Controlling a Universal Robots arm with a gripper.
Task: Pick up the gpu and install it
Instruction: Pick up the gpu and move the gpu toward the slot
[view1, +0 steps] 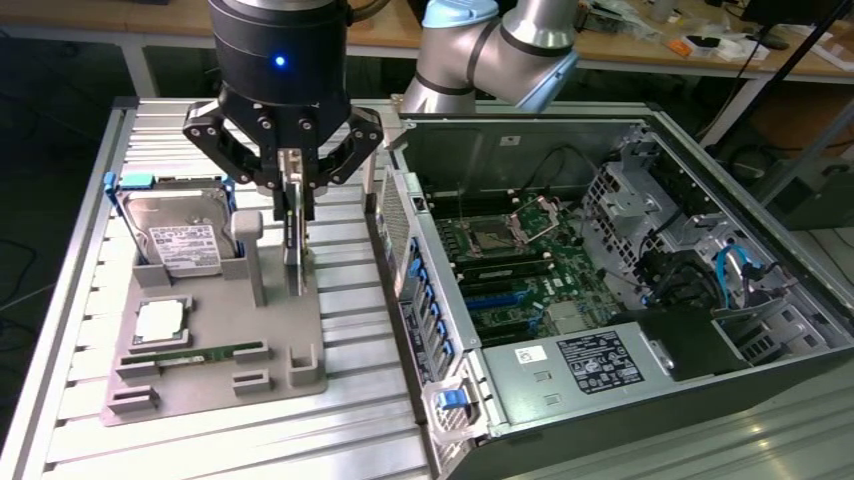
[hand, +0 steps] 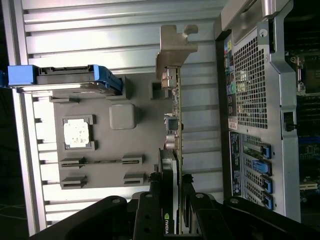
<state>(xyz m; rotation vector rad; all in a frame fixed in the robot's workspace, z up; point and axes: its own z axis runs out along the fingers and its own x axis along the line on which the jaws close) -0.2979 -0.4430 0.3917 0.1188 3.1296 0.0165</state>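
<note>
claw: I see the gripper (view1: 296, 205) down over the grey fixture tray (view1: 214, 388), jaws partly closed, pinching the gpu (view1: 296, 262) from both flat sides.
grip detail: on the wrist view the fingers (hand: 150, 202) press the black shroud and the board back, near the end away from the silver bracket (hand: 175, 47).
gpu: stands on edge, upright, at the tray side nearest the pc case (view1: 747, 215). I can't tell whether it has left its slot.
writing: NVIDIA logo (hand: 166, 226) reads on the shroud edge between the fingers.
labels: the hard drive (view1: 180, 238) carries a white label and the power supply sticker (view1: 594, 360) is black and white. I can't read the print on either.
tray: cpu (view1: 160, 318) lies flat and RAM stick (view1: 196, 353) stands on edge, apart from the card.
case: side open, motherboard (view1: 514, 280) exposed.
</note>
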